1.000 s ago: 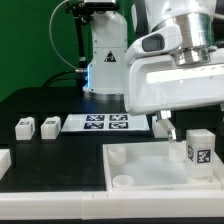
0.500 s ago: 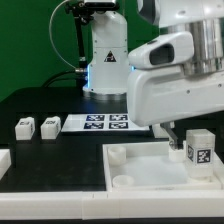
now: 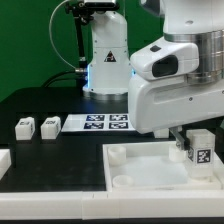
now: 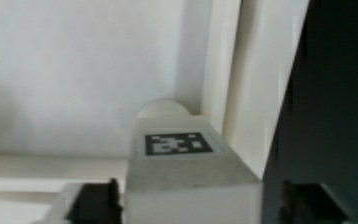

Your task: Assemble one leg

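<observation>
Bearing a black-and-white marker: leg

Black table, white leg, 2nd leg just beside it, marker board next along, white tray part in front

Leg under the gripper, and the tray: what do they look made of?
Leg: seemingly hard white plastic with a matte finish. It has flat faces and crisp edges, and a black-and-white pattern printed on more than one face. Tray: likely the same matte white plastic, with smooth, rounded raised edges and no gloss. Whether either is moulded or 3D-printed cannot be told.
</observation>
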Tool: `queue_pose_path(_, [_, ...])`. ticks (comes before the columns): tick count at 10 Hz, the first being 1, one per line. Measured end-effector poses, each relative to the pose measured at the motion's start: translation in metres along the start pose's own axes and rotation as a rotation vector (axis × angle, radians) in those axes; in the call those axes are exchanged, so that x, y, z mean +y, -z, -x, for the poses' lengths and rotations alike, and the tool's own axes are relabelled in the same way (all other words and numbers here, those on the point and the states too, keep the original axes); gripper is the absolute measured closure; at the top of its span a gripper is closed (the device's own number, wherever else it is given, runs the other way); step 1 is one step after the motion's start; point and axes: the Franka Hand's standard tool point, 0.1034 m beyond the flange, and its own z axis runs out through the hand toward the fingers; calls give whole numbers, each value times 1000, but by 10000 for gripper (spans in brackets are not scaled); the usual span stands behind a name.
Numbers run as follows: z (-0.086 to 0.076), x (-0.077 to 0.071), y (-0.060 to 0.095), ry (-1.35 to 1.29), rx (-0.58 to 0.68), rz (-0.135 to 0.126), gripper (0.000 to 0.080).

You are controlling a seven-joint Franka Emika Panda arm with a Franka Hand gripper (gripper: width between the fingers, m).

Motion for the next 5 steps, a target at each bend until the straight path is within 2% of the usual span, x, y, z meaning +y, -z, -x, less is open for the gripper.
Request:
queue_pose_path(1, [0, 0, 0, -53, 0, 0, 495])
queue_pose_path(5, [-1, 2, -3, -493, 8, -5, 502])
